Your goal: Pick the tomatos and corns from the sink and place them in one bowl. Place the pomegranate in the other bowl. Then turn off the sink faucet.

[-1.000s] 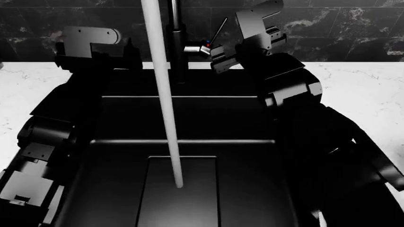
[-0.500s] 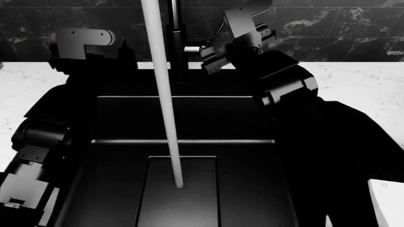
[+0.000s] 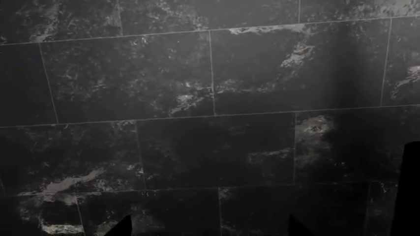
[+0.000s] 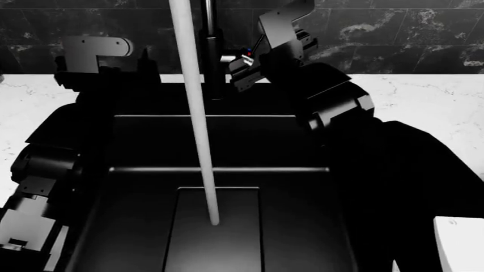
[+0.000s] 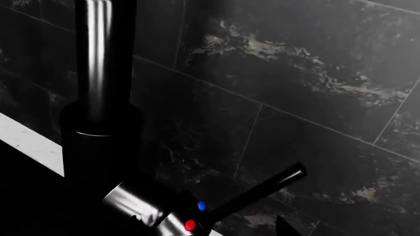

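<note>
faucet behind sink, right hand beside it

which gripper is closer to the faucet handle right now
Right. The right gripper sits right beside the faucet handle, close to the red and blue marks. The left gripper is on the far side of the faucet, facing the wall tiles.

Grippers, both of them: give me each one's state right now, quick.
Left gripper: raised at the back wall, holding nothing visible; open or shut cannot be told.
Right gripper: beside the faucet handle; cannot tell if it grips it.

Kitchen, black sink, running faucet, marble counter
</note>
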